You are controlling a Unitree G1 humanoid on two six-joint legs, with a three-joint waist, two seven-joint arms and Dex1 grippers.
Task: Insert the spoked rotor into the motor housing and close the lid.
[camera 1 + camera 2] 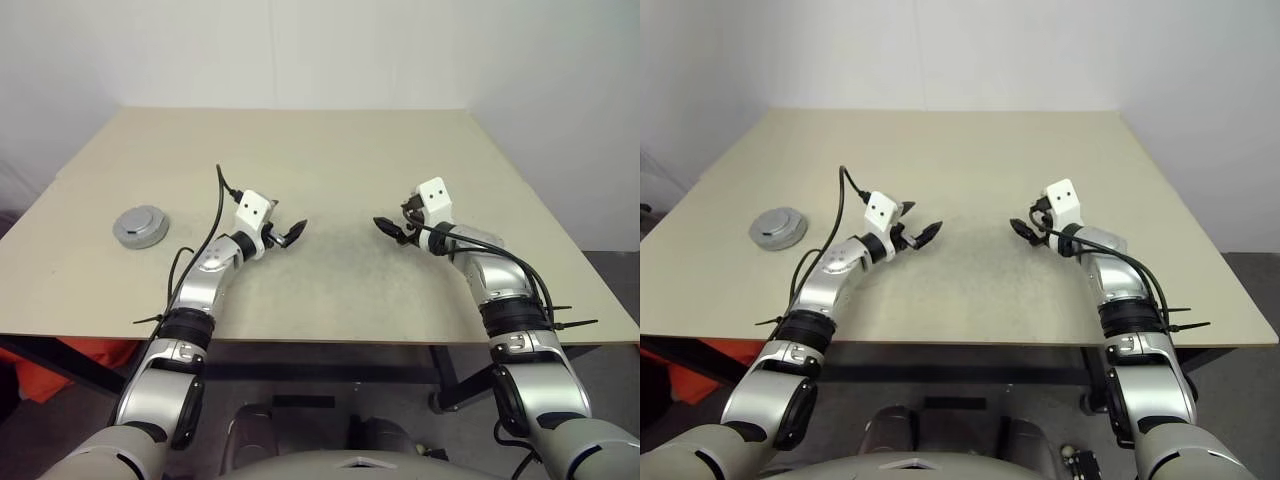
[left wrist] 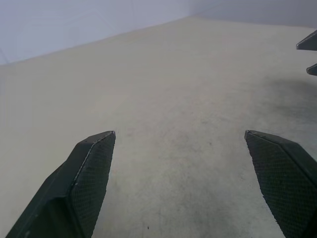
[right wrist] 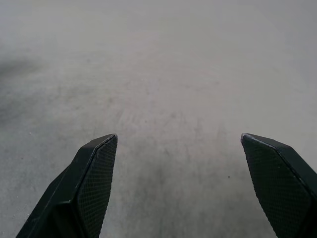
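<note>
with both arms hovering mid-worktop (image 1: 330, 150), your left gripper (image 1: 293, 236) and right gripper (image 1: 389, 228) face each other, jaws released and empty. motor housing (image 1: 140, 226), lid on top, sits far left, well apart.

A wide beige surface (image 1: 330, 150) stands against a plain white wall (image 1: 300, 50). Its top is scuffed with faint grey marks near the middle. Beneath its front edge run dark metal legs (image 1: 445, 375). Something orange-red (image 1: 60, 365) lies on the floor under the near left corner, and grey floor (image 1: 610, 275) shows at the right.
</note>
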